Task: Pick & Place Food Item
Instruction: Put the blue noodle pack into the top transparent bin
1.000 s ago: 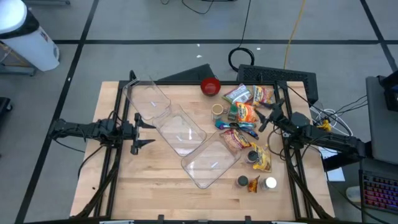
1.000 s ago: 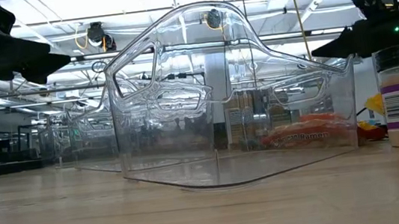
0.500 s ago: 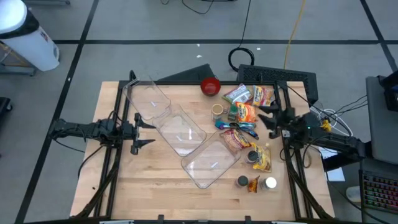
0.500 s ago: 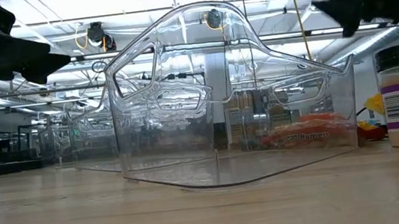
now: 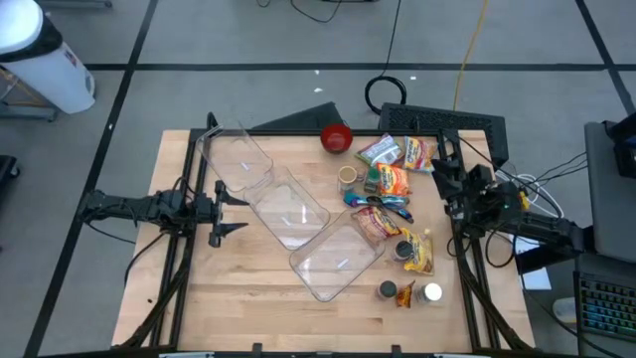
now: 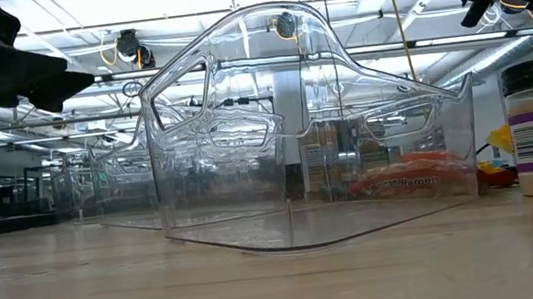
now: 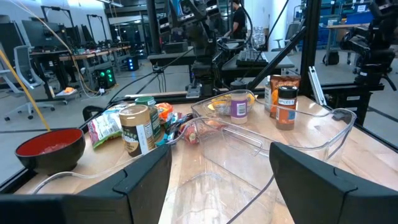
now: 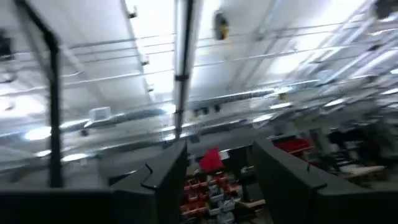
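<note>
Several food items lie on the right half of the table: snack bags (image 5: 390, 181), a small can (image 5: 347, 177), a ramen packet (image 5: 376, 224), a yellow bag (image 5: 417, 255) and spice jars (image 5: 388, 290). My right gripper (image 5: 443, 184) is open and empty. It is raised above the table's right edge beside the bags and tipped upward, so its wrist view (image 8: 217, 180) shows mostly the ceiling. My left gripper (image 5: 237, 211) is open and empty at the table's left side, facing the clear containers (image 7: 217, 180).
Three clear plastic containers (image 5: 288, 204) lie in a diagonal row from the far left (image 5: 234, 159) to the near middle (image 5: 336, 259). A red bowl (image 5: 336, 137) stands at the far edge. Bare wood shows at the near left.
My right gripper has drawn back from over the snack bags toward the table's right edge, risen, and tipped upward until it points at the ceiling. It has stayed open and empty. Nothing on the table has moved.
</note>
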